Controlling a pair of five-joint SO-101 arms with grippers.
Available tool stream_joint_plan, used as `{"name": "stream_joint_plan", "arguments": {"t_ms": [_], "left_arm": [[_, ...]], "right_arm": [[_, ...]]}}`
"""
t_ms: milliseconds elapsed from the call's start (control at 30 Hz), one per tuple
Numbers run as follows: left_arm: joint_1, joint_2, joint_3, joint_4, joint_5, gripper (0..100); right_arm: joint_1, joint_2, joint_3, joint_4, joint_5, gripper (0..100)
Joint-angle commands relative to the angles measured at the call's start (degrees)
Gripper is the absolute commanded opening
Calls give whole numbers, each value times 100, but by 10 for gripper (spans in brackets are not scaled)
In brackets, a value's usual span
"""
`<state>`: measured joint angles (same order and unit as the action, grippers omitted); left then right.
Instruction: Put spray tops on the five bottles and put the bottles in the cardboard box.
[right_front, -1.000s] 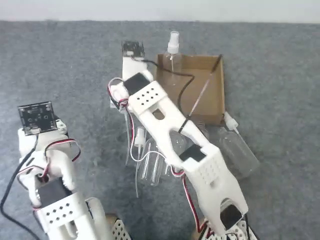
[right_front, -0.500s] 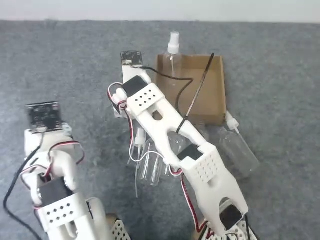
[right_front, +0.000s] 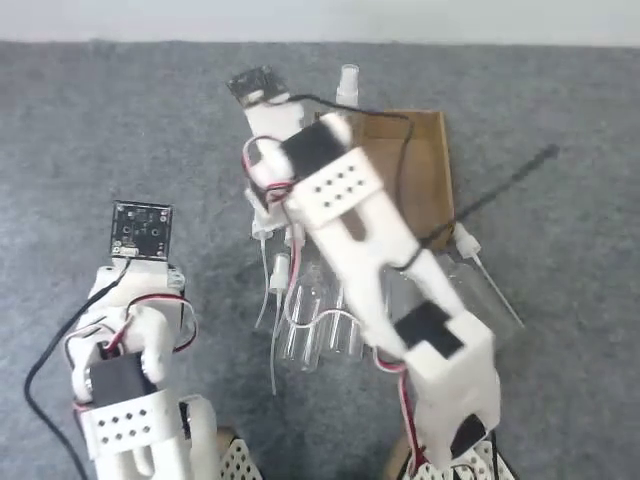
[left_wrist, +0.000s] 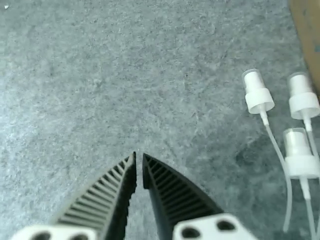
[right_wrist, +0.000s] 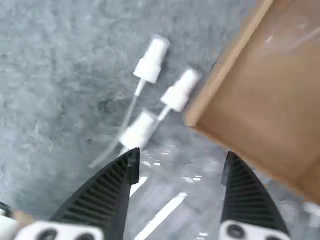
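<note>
My right gripper (right_wrist: 181, 157) is open and empty, hanging over clear bottles (right_wrist: 165, 200) that lie beside the near left corner of the cardboard box (right_wrist: 260, 95). Three loose spray tops (right_wrist: 150, 62) lie on the carpet just beyond its fingers. My left gripper (left_wrist: 139, 157) is shut on nothing, low over bare carpet, with the same three spray tops (left_wrist: 258, 92) to one side. In the high view, several clear bottles (right_front: 320, 335) lie in front of the box (right_front: 425, 170), one uncapped bottle (right_front: 480, 285) lies at their right with a loose spray top beside it, and a capped bottle (right_front: 348, 80) stands in the box.
The right arm (right_front: 370, 240) reaches diagonally over the lying bottles to the box's left edge, its black cable looping above the box. The left arm (right_front: 125, 330) stands at the near left. Grey carpet lies open at the far left and right of the box.
The right arm has risen and swung its wrist to the right. The left arm has moved to the right and forward. The bottle in the box still stands.
</note>
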<state>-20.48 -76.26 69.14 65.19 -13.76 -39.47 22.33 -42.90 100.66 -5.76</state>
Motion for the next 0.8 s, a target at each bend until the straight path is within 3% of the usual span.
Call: {"name": "stream_joint_plan", "arguments": {"t_ms": [0,300,433,600,767], "left_arm": [[26,-97,-312,97,-44,16],[686,-70,-40,-9,-44,16],[870,-70,-31,-9,-26,16],[862,-88,40,-18,-18,16],[862,-79,268,-273,-9,16]], "right_arm": [[857,-1332,545,251,1064,228],[3732,-2615,2532,224,3877,228],[4760,-2466,2567,101,4519,228],[5191,-1666,2567,-365,4598,228],[4892,-945,2558,-409,4598,228]]}}
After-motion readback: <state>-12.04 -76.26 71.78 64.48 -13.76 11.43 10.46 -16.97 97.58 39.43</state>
